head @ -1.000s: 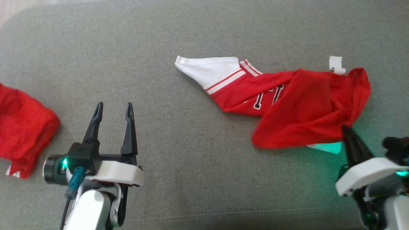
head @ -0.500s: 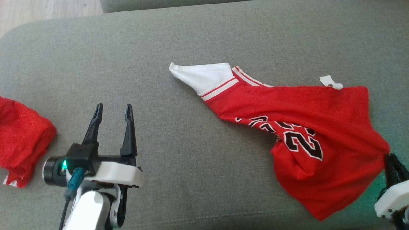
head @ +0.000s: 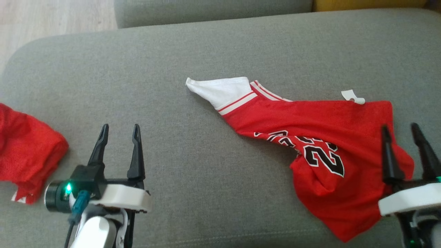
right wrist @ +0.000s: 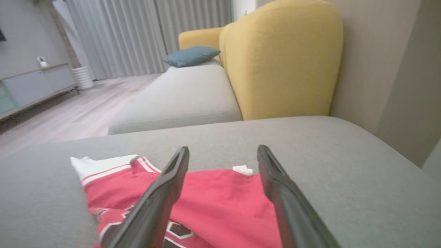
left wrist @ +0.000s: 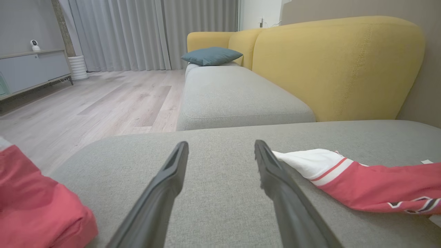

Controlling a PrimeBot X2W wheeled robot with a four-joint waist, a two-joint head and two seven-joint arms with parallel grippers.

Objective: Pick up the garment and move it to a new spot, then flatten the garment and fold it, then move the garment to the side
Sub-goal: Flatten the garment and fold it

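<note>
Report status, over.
Left gripper jaws open, empty. Right gripper jaws open over the red jersey, empty. Jersey rumpled, unfolded, on grey cushion. Second red garment far left, apart.

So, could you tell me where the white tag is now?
In the head view the white tag lies on the grey cushion at the far edge of the red jersey, beyond the right gripper.

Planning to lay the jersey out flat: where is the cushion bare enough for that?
Widest bare stretch: the cushion middle, between the left gripper and the jersey, plus the strip behind the jersey toward the back edge. Crowded: the right end, around the open right gripper, and the far left by the red bundle.
</note>
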